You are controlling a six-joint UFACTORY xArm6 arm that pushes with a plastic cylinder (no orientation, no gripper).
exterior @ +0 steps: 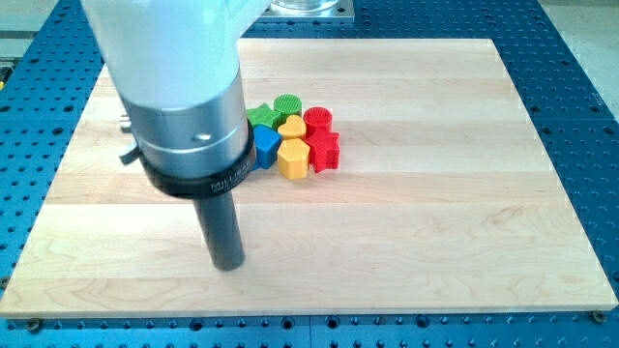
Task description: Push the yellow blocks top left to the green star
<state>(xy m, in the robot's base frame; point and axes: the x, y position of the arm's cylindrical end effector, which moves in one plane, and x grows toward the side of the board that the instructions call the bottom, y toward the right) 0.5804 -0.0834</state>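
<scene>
Yellow heart [290, 125] and yellow hexagon [292, 158] already sit packed against the green star [261, 117] at its four o'clock (little seems left), while my tip [228, 263], gripping nothing, rests at seven o'clock, well apart.

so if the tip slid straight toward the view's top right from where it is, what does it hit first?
Most likely the yellow hexagon block, the lowest of the cluster, with the blue block just to its left. My tip sits below-left of the cluster, bare wooden board between. Depth is uncertain, so a slightly steeper line could catch the blue first.
</scene>
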